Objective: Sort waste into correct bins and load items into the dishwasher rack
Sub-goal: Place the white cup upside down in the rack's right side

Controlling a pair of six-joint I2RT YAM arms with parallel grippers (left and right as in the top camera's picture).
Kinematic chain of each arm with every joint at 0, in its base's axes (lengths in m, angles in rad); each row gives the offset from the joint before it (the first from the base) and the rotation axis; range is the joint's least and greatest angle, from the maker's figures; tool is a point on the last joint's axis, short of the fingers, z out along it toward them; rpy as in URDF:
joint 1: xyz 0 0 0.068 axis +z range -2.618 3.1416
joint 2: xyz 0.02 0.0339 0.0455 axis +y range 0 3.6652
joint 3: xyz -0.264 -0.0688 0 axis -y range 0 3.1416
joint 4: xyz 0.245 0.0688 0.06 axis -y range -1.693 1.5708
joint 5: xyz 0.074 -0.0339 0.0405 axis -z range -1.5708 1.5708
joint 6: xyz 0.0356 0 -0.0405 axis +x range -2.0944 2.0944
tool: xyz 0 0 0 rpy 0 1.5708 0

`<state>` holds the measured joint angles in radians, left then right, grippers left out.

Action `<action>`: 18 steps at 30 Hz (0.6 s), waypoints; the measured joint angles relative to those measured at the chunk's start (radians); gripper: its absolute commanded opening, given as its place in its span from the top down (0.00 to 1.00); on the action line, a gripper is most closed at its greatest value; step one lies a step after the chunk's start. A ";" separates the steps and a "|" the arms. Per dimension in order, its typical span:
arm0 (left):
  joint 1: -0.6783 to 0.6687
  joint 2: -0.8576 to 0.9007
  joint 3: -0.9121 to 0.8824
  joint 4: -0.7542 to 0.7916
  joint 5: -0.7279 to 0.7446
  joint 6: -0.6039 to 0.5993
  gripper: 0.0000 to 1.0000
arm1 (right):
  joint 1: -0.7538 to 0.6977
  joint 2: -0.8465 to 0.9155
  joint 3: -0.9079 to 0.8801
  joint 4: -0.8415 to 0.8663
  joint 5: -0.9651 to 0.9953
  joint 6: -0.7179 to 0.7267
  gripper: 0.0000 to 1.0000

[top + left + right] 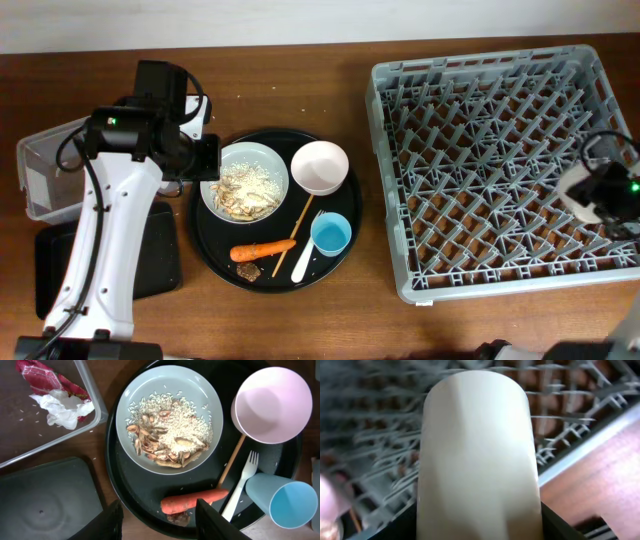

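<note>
My left gripper (160, 527) is open and empty above the left side of the round black tray, beyond the orange carrot (195, 500) and the small brown bit (179, 518). The white plate (170, 415) holds white rice grains and brown shells. The pink bowl (272, 402), light blue cup (287, 502) and white fork (242, 485) lie on the same tray. The red wrapper (40, 375) and white tissue (62, 405) lie in the clear tub (40, 170). My right gripper (600, 200) is shut on the cream cup (477, 455) over the right side of the grey rack (480, 160).
The shallow black tray (160, 260) lies at the front left, partly under my left arm. The round black tray (215, 245) sits mid-table. A thin wooden stick (295, 235) lies on it between plate and fork. Rice grains are scattered on tray and table.
</note>
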<state>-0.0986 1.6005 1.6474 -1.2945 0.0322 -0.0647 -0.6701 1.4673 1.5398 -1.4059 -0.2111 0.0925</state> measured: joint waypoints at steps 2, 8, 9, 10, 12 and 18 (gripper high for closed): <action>0.000 0.000 0.000 -0.001 0.000 0.000 0.54 | -0.042 0.077 0.000 0.016 0.028 0.017 0.54; 0.000 0.000 0.000 -0.017 0.000 0.000 0.54 | -0.130 0.219 0.000 0.111 0.051 0.084 0.49; 0.000 0.000 0.000 -0.019 0.000 0.000 0.54 | -0.136 0.228 0.000 0.117 0.054 0.094 0.47; 0.000 0.000 0.000 -0.020 0.000 0.000 0.54 | -0.139 0.234 0.000 0.125 0.055 0.100 0.46; 0.000 0.000 0.000 -0.023 0.000 0.000 0.54 | -0.140 0.252 0.000 0.129 0.056 0.110 0.29; 0.000 0.000 0.000 -0.023 0.009 -0.001 0.48 | -0.140 0.290 0.000 0.126 0.053 0.117 0.01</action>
<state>-0.0986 1.6005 1.6474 -1.3170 0.0414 -0.0654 -0.8101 1.7573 1.5402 -1.2804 -0.1581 0.2096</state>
